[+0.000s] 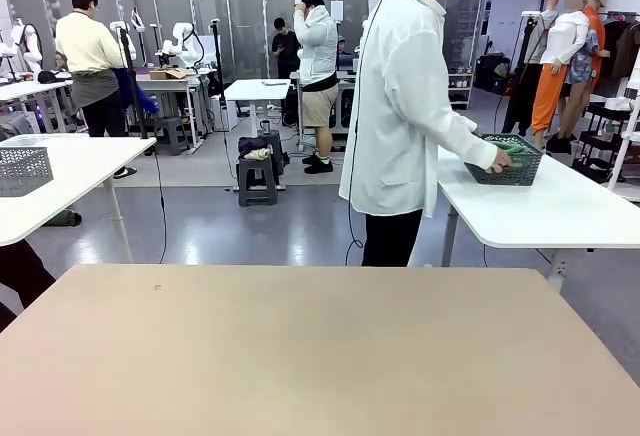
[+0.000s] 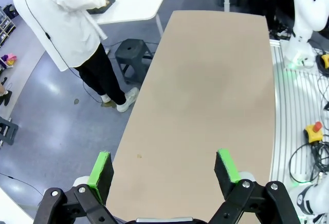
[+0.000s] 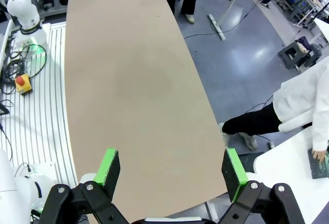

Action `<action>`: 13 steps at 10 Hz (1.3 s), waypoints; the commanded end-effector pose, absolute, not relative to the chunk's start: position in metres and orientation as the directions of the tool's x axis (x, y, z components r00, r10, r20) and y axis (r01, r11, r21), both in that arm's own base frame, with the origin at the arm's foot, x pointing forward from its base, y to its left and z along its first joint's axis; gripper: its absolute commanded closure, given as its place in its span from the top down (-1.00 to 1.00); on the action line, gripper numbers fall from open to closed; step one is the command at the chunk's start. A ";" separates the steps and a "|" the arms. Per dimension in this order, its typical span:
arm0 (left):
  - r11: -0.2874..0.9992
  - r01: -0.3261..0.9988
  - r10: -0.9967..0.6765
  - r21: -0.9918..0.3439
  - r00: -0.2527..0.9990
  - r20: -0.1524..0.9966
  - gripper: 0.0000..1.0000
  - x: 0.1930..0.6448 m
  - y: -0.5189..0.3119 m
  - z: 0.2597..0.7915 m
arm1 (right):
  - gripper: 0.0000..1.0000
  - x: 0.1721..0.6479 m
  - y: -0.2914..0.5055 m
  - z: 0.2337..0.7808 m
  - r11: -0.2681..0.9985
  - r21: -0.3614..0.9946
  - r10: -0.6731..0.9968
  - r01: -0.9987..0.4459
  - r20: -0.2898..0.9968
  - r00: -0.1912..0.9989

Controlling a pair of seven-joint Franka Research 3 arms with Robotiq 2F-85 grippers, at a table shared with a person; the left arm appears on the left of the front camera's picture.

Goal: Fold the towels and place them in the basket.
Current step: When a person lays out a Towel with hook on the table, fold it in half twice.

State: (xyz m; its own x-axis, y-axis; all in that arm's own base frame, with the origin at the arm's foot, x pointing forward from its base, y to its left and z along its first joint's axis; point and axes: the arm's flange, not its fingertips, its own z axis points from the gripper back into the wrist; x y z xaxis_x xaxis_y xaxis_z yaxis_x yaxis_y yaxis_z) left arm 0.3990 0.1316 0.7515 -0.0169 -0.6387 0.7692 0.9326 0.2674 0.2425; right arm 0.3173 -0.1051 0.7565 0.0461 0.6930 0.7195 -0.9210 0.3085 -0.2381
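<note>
The dark grey basket [image 1: 508, 162] stands on a white side table [image 1: 560, 211] beyond my tan table [image 1: 320, 346]. A person in a white shirt has both hands on it. Something green, seemingly a towel [image 1: 514, 152], shows inside the basket under the person's hand. From the left wrist the basket [image 2: 102, 2] is far off at the top left; from the right wrist it [image 3: 320, 163] sits at the right edge. My left gripper [image 2: 163, 157] hangs open high above the tan table. My right gripper [image 3: 170, 156] is open too, with nothing between its fingers.
A paler grey mesh basket [image 1: 22, 169] sits on another white table at the left. A dark stool [image 2: 131, 54] stands on the floor between the tables. Red stop buttons [image 2: 314, 130] [image 3: 21, 82] and cables lie by the arm bases.
</note>
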 end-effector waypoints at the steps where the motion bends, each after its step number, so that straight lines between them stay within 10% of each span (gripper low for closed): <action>1: 0.234 0.942 -0.645 0.242 -0.036 0.764 1.00 0.399 0.135 0.759 | 1.00 0.318 -0.109 0.761 0.275 -0.245 0.717 -0.930 0.697 0.029; 13: 0.280 0.942 -0.627 0.185 0.033 0.778 1.00 0.424 0.153 0.771 | 1.00 0.344 -0.120 0.768 0.295 -0.167 0.715 -0.941 0.691 0.101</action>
State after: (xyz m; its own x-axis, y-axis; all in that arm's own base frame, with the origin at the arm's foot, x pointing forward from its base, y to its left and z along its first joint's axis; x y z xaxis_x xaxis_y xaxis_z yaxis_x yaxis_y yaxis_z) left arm 0.4209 0.1530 0.7623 0.0203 -0.6463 0.7628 0.9397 0.2728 0.2061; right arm 0.3416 -0.1182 0.7616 0.1014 0.7278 0.6782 -0.9366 0.2997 -0.1816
